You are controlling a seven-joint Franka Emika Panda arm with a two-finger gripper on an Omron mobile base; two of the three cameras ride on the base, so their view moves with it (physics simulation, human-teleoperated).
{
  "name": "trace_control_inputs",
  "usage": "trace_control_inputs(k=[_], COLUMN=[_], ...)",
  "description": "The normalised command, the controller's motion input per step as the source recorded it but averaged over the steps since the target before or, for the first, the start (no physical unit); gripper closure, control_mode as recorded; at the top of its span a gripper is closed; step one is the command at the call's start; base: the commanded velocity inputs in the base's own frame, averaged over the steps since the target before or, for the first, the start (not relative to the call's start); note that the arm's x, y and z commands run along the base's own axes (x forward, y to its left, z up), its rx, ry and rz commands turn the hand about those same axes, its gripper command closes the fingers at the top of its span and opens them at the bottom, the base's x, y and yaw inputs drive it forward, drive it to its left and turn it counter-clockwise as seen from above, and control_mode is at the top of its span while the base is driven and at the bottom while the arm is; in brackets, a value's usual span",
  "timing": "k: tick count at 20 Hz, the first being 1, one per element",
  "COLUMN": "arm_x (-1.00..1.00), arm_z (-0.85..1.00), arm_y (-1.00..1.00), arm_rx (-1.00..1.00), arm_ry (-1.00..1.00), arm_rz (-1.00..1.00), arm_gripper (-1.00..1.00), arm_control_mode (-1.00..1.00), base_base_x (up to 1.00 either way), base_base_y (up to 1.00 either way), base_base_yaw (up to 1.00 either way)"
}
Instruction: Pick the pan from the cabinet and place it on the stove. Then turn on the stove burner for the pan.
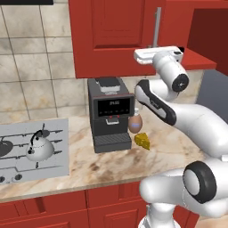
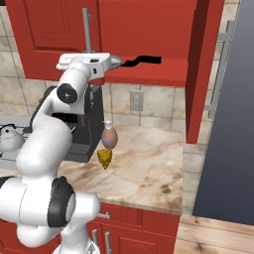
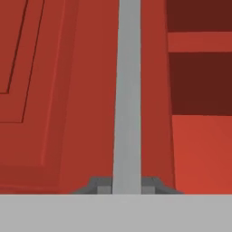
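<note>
- At the lower edge of the red wall cabinet point(image 1: 111, 35) with raised-panel doors, the white arm's two-finger gripper point(image 3: 127, 185) sits closed around the long vertical silver bar handle point(image 3: 128, 90) of the left door.
- Hand view: the bar runs straight up between the two dark finger tips point(image 3: 97, 185), which press against it from either side; red door panel lies to one side of it, darker open shelf space to the other.
- Left base view: the white hand point(image 1: 156, 54) is level with the foot of the handle, the forearm bent down and back toward the base.
- Right base view: the cabinet's right door point(image 2: 201, 69) stands swung out, edge-on to the camera; the interior shelf point(image 2: 149, 67) is exposed.
- The shallow silver-grey metal frying pan point(image 2: 115, 61) rests on that shelf, just beside the hand; its bent black handle point(image 2: 144, 60) points away toward the open door. Pan not gripped.
- The flat light-grey cooktop point(image 1: 33, 149) with thin black grates lies at the left end of the marble counter point(image 1: 116, 162), well apart from the cabinet.
- A domed silver kettle point(image 1: 39, 149) stands on one burner.
- A black coffee machine point(image 1: 109, 113) stands under the cabinet; a brown egg-shaped object point(image 1: 135, 123) and a yellow cheese wedge point(image 1: 142, 141) lie just beside it.
</note>
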Motion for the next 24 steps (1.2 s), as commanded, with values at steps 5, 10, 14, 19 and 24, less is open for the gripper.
trace_control_inputs(k=[5,10,14,19,24], arm_x=[-0.74,-0.81,-0.84,-0.89,-0.90], arm_z=[0.29,0.44,0.39,0.25,0.24], arm_y=[0.34,0.40,0.44,0.49,0.42], arm_rx=[0.00,0.00,0.00,-0.01,-0.04], arm_ry=[0.00,0.04,0.07,0.07,0.04], arm_rz=[0.09,0.09,0.08,0.06,0.04], arm_gripper=[1.00,1.00,1.00,1.00,-1.00], arm_control_mode=[-1.00,-1.00,-1.00,-1.00,-1.00], base_base_x=[0.00,0.00,0.00,0.00,0.00], base_base_y=[0.00,0.00,0.00,0.00,0.00], base_base_yaw=[0.00,0.00,0.00,0.00,0.00])
